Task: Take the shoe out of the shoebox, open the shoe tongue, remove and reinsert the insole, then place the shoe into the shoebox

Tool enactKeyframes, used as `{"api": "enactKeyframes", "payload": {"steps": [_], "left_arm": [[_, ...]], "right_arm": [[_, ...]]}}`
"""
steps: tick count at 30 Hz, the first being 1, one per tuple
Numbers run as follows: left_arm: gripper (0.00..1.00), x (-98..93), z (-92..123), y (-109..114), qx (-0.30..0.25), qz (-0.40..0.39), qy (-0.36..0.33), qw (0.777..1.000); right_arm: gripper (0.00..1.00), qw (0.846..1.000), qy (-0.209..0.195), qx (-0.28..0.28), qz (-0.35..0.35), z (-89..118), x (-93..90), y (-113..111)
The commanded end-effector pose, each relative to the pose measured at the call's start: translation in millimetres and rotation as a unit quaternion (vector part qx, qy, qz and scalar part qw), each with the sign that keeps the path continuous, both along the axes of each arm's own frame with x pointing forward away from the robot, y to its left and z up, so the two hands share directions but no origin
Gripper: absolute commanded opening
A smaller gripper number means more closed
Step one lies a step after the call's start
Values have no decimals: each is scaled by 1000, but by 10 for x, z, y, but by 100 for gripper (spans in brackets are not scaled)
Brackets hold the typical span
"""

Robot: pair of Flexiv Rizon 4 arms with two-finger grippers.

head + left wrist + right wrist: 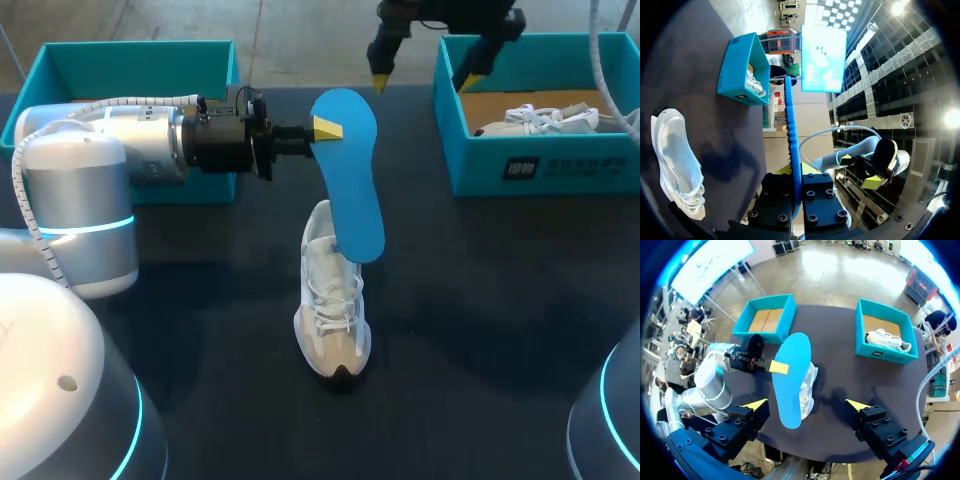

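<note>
Blue insole (355,180) raised above white shoe (330,320), outside empty teal shoebox (135,48).

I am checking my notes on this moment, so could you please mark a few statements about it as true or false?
1. The left pincer is shut on the blue insole. True.
2. The shoe beside the insole sits inside a shoebox. False: it stands on the table.
3. The right pincer is open and holds nothing. True.
4. The right shoebox is empty. False: a second white shoe lies in it.
</note>
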State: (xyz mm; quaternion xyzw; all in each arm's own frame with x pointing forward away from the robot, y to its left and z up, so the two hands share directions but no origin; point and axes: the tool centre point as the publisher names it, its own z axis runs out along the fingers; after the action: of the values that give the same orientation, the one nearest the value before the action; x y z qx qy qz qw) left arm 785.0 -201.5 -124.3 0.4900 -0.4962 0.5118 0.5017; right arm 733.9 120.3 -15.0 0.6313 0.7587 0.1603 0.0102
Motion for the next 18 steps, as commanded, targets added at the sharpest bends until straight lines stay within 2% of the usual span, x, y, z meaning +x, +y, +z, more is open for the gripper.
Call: {"api": "enactKeyframes", "payload": {"steps": [1,8,14,18], "left_arm": [[0,-5,-2,8,1,-1,0,1000],[0,-5,-2,8,1,-1,0,1000],[0,-5,-2,8,1,-1,0,1000],[0,-5,-2,8,1,-1,0,1000]], "right_arm": [[100,994,1,105,33,-82,2,-126],[100,977,-10,206,49,-128,78,-301],[100,966,-14,252,52,-159,156,-405],[100,948,-19,312,65,-217,213,-454]]}}
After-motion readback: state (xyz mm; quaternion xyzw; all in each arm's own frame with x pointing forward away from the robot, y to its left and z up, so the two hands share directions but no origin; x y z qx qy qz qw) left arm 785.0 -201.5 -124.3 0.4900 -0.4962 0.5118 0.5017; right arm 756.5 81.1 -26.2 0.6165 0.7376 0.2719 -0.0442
